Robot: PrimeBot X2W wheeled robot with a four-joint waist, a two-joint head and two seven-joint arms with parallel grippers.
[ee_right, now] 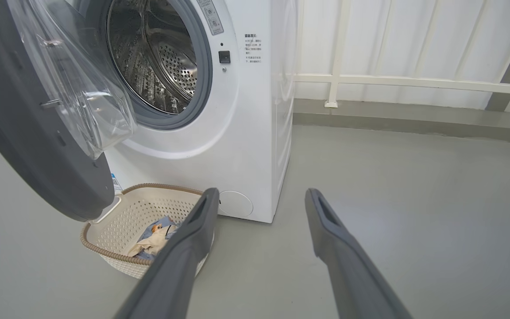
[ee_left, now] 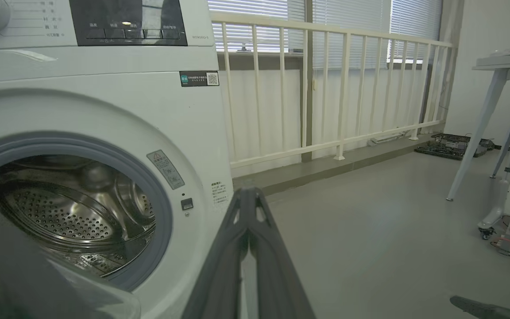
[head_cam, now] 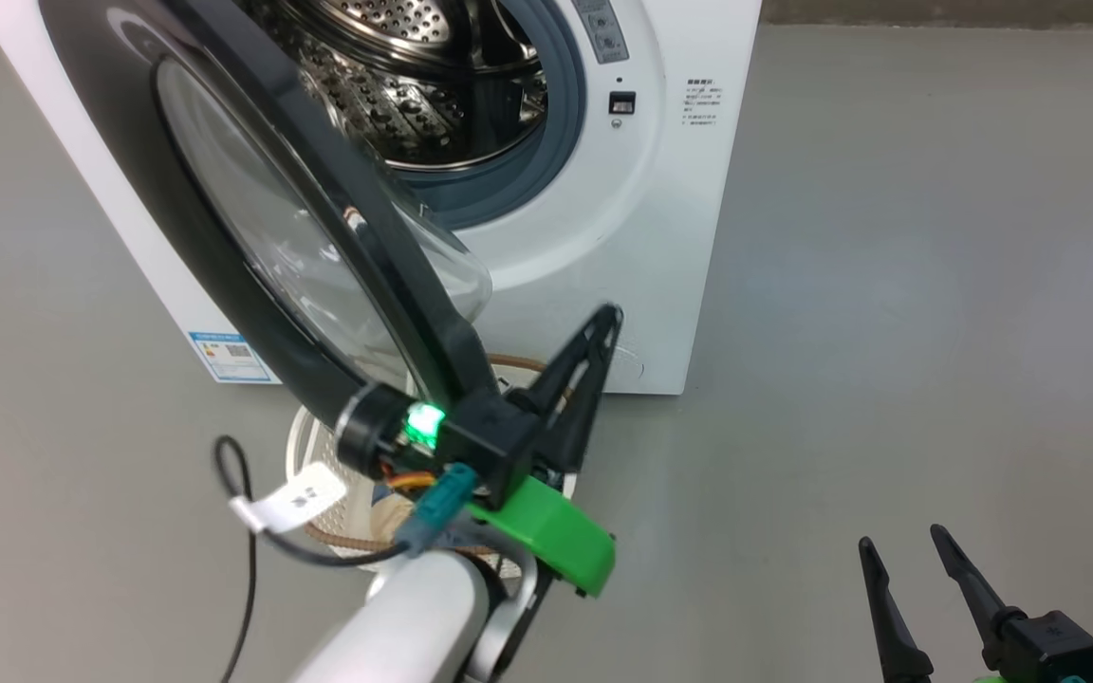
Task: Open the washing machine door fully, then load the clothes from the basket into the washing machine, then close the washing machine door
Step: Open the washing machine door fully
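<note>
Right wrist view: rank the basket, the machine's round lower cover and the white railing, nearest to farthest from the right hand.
From the right hand:
1. basket, lower left, partly behind one finger.
2. round lower cover, low on the washing machine, just ahead.
3. white railing, far back, upper right.

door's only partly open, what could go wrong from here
1. The door hangs over part of the basket, so the open right gripper reaching for the clothes could knock the door's lower edge.
2. The left gripper is shut beside the door's rim, gripping nothing; pushing like that, it might slip off before the door is fully open.
</note>
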